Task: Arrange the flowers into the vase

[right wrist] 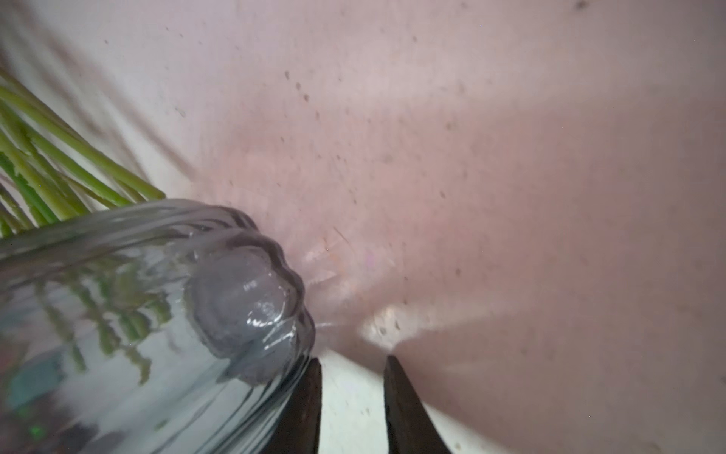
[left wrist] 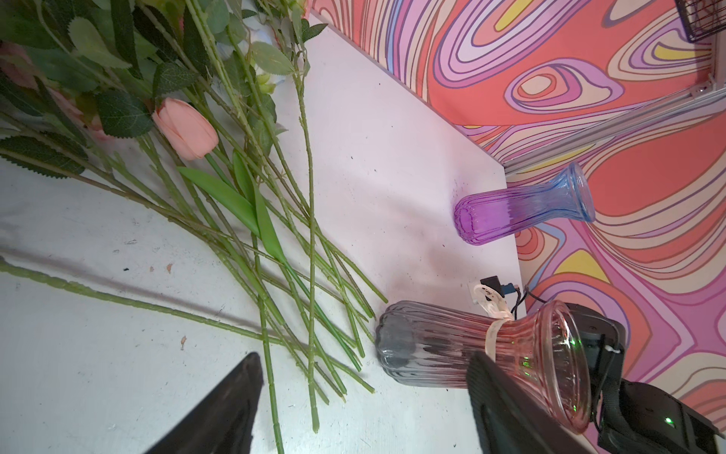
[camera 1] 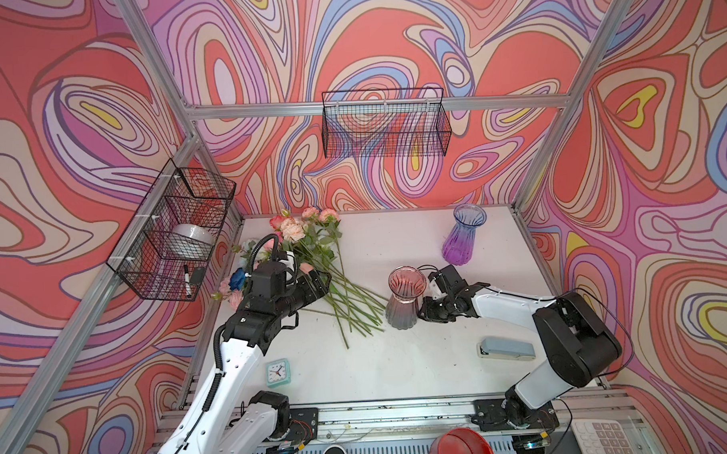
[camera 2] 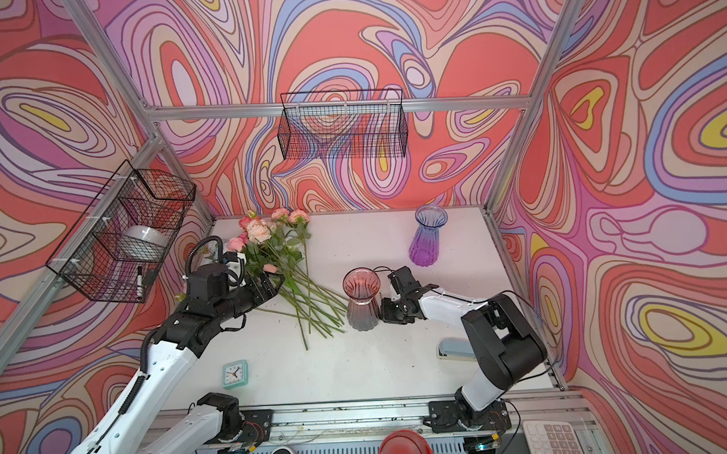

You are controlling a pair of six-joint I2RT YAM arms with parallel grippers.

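teal clock (camera 1: 278, 371) | grey stapler (camera 1: 507, 349) | calculator (camera 1: 604, 438) | wire basket (camera 1: 385, 127), back wall

White arms (camera 1: 233, 363) (black joints (camera 1: 578, 341), cables (camera 1: 210, 393))

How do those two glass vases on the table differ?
The ribbed glass vase fading pink to grey stands mid-table beside the right gripper; the ribbed glass vase fading blue to purple stands alone near the back. The pink-grey one wears a cream tie round its neck; the blue-purple one shows none. Both are upright, flared and empty.
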